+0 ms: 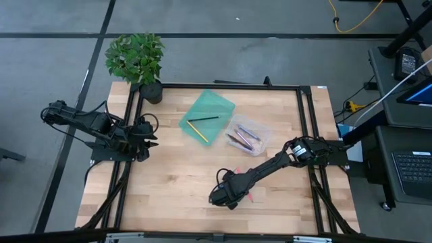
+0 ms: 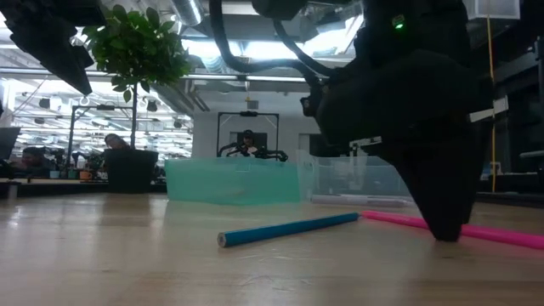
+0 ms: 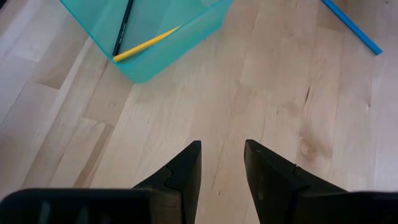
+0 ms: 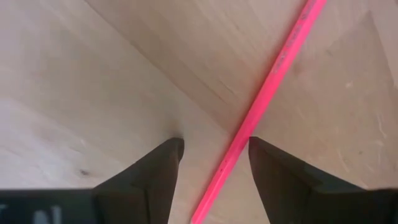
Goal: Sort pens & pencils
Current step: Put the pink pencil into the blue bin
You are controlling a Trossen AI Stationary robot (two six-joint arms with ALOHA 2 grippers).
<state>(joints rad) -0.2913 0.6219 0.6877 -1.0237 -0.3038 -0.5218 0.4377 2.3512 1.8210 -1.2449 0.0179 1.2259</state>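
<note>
- A green plant in a dark pot stood at the far left corner of the wooden surface.
- A teal tray lay near the far middle of the surface. A yellow stick and a black stick lay inside it.
- A clear tray sat just beside the teal tray, on its right. It held a few more sticks, brown and lavender ones.
- A blue stick lay loose on the surface, in front of the trays in the low view.
- A pink stick lay flat on the surface near the front edge.
- Nothing stood between the pink stick and the trays.
- The right arm reached in from the right side, stretched long and low across the surface.
- The right gripper pointed down at the surface. Its fingers were spread apart, one on each side of the pink stick. They were not squeezing it.
- The left arm sat folded at the left edge of the surface, well apart from the sticks.
- The left gripper hung above bare wood, its fingers apart and holding nothing.
</note>
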